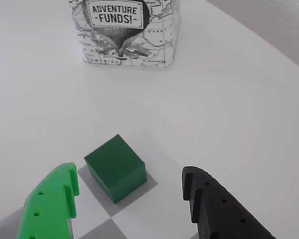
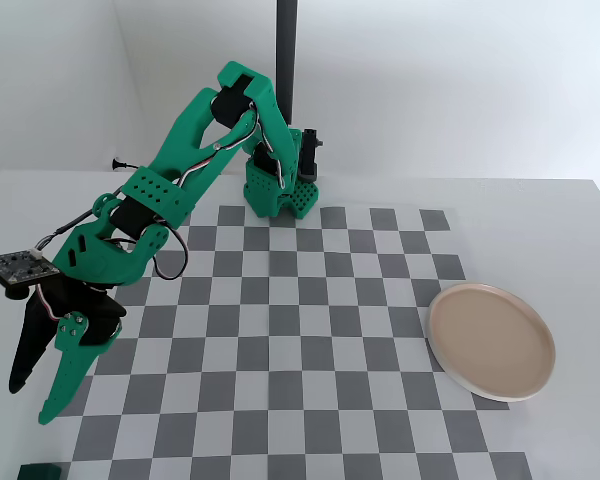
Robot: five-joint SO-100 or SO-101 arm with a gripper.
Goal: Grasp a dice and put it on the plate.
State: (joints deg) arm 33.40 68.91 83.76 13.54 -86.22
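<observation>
Gripper [image 1: 129, 199] lining up on dice [image 1: 115, 168]
Jaws gaping wide, holding nothing; dice sitting at 12 o'clock between the fingertips, plate [image 2: 491, 340] far off.

The end effector [image 1: 129, 191] is wide open, with bare space on both sides of the dice [image 1: 115, 168]. A tin [image 1: 125, 32] stands far behind it. The checkerboard [image 2: 310, 330] between there and the plate [image 2: 491, 340] has nothing on it.
</observation>
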